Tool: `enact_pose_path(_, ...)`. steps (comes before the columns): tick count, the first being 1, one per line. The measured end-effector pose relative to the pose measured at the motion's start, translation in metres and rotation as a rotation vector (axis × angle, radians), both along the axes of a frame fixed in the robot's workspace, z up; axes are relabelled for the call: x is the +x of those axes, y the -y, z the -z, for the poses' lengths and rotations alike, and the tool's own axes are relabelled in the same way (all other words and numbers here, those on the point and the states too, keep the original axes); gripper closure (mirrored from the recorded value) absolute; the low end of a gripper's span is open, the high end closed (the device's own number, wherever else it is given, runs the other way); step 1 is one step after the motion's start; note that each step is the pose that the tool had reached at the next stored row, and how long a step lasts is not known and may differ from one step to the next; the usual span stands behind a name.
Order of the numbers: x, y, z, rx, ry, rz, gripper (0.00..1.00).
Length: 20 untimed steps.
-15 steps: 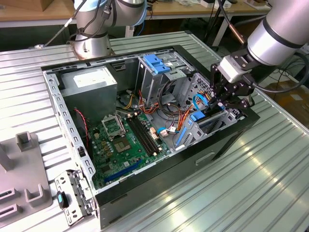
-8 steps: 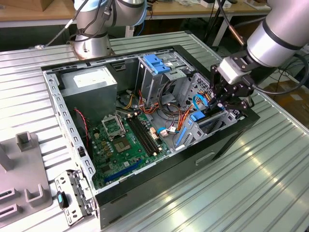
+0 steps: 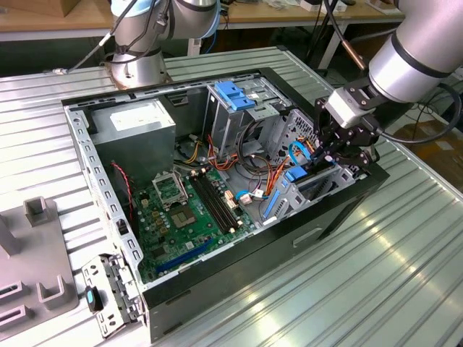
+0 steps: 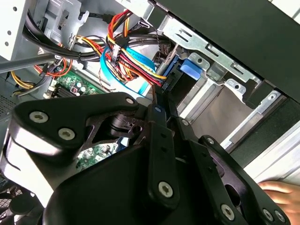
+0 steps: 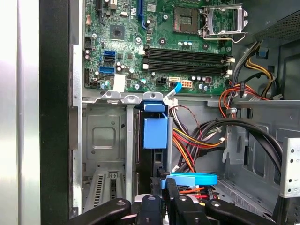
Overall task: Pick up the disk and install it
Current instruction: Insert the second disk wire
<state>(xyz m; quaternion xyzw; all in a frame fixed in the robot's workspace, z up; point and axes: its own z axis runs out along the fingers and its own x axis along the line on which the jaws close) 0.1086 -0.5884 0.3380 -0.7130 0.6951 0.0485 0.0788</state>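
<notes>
Open black computer case [image 3: 340, 217] lying on the ribbed metal counter [image 3: 405, 275], green motherboard [image 3: 184, 217] inside, blue-latched metal drive cage [image 3: 235, 108] standing beside a grey power-supply box [image 3: 137, 123].

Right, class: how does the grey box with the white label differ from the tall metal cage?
The grey box is closed-sided with a white label; the tall cage is open-framed, topped by a blue latch. The box sits toward the exterior view's left; the cage stands right of it, nearer the gripper. Both are grey metal.

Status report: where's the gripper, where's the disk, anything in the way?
Gripper down inside case, at the drive bay. Disk upright in its slot, fingers at its end. Cables crowd alongside.
</notes>
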Motion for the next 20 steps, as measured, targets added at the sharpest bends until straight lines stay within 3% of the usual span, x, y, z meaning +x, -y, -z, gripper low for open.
enact_pose_path(5, 0.0, 0.0, -0.0019, 0.0015, 0.0002, 0.0, 0.83)
enact_pose_path(6, 0.0, 0.0, -0.0039, 0.0006, 0.0001, 0.0, 0.83)
enact_pose_path(7, 0.0, 0.0, -0.0054, 0.0003, 0.0, 0.0, 0.76)
enact_pose_path(12, 0.0, 0.0001, -0.0142, 0.0004, 0.0, 0.0, 0.76)
enact_pose_path(15, 0.0, 0.0, -0.0145, 0.0001, 0.0, 0.0, 0.89)
enact_pose_path(20, 0.0, 0.0, -0.0147, 0.0002, 0.0, 0.0, 0.89)
